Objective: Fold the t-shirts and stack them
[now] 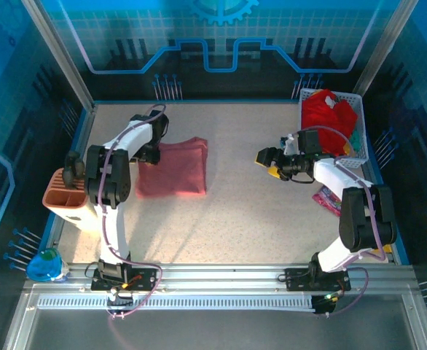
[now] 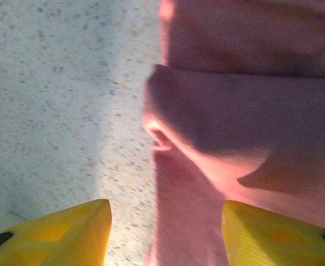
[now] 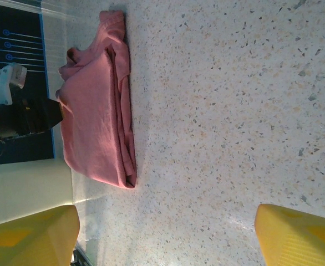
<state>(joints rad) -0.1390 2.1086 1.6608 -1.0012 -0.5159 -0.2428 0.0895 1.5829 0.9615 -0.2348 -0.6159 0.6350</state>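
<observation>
Pink t-shirt (image 1: 173,169) folded flat at mid-left, left gripper (image 2: 165,221) parted astride its left edge, nothing pinched; right gripper (image 1: 267,162) wide and empty at mid-right; red t-shirt (image 1: 328,113) heaped in basket (image 1: 357,96) just beyond, far right, nearest that gripper.

Bluish light, blurry wrist close-up

salmon-pink t-shirt (image 1: 173,169) | red t-shirt (image 1: 328,113) | speckled beige table (image 1: 243,211) | white basket (image 1: 358,109)
</observation>
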